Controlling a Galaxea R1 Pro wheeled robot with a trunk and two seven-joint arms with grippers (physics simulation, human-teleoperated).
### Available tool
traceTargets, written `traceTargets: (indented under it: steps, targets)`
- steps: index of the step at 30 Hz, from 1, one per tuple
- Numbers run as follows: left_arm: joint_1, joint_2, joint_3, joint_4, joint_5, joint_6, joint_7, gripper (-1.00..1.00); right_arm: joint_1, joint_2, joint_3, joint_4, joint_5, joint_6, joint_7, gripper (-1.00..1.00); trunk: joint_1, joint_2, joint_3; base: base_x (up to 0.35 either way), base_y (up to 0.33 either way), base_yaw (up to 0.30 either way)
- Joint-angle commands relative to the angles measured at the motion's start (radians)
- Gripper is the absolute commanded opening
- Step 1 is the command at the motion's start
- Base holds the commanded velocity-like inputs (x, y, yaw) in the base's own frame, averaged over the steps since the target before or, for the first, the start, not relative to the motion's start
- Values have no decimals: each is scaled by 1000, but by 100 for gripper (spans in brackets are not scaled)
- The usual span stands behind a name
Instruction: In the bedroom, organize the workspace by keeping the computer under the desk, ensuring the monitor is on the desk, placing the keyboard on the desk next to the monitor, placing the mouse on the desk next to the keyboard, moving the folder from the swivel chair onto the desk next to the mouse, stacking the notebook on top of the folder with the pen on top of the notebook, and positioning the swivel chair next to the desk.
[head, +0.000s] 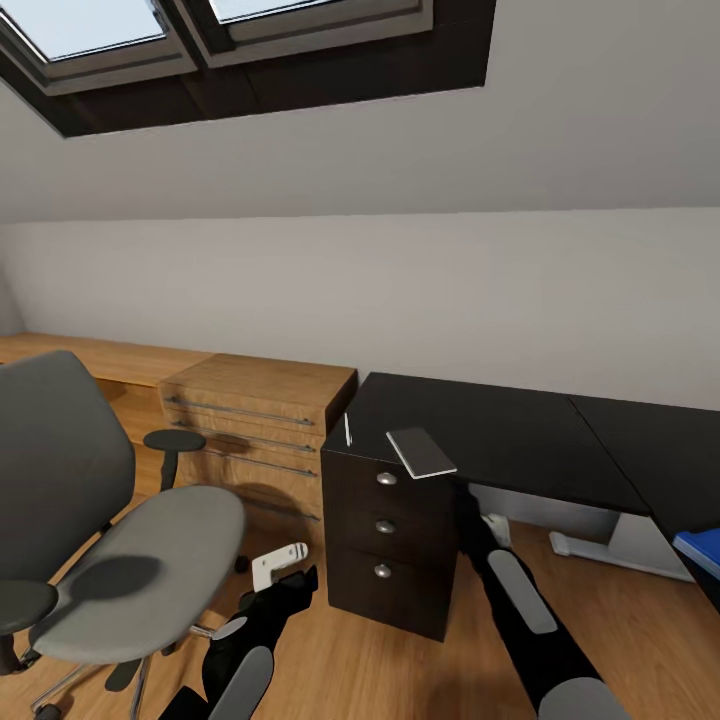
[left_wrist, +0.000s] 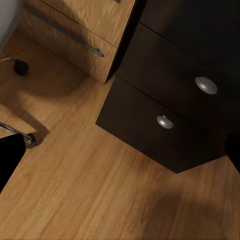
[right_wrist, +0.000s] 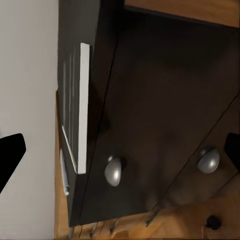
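Observation:
The grey swivel chair (head: 110, 540) stands at the left with nothing on its seat. The black desk (head: 500, 430) runs to the right, with a drawer unit (head: 390, 540) under its left end. On that corner lie a flat grey notebook (head: 421, 452) and a thin white pen (head: 347, 430). The right wrist view shows the notebook's pale edge (right_wrist: 82, 107) and the pen (right_wrist: 64, 172) above the drawer knobs. My left gripper (head: 290, 588) hangs low in front of the unit, open and holding nothing. My right gripper (head: 468, 505) is beside the unit under the desk edge, open and holding nothing.
A wooden drawer chest (head: 260, 430) stands between chair and desk, and a low wooden shelf (head: 90, 360) runs behind the chair. A blue flat object (head: 700, 553) shows at the right edge. White desk feet (head: 570, 545) rest on the wooden floor (left_wrist: 100, 200). A chair caster (left_wrist: 20, 67) is nearby.

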Motion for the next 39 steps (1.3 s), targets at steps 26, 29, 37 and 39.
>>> traceTargets:
  steps: [26, 29, 37, 39]
  targets:
    - [-1, 3, -25, -1, 6, 2, 8, 100, -1, -26, -9, 12, -161, 233, -2, 100, 0, -1, -1, 53, 21, 0]
    - [-1, 3, -25, -1, 6, 3, 8, 100, -1, -26, -9, 12, -161, 233, -2, 100, 0, -1, -1, 156, 69, 0]
    - [-1, 3, -25, 0, 6, 4, 7, 100, -1, -26, -9, 11, -160, 233, -1, 100, 0, -1, -1, 51, 21, 0]
    - [-1, 3, -26, 0, 6, 4, 7, 100, -1, -26, -8, 11, -160, 233, -1, 100, 0, -1, -1, 131, 54, 0]
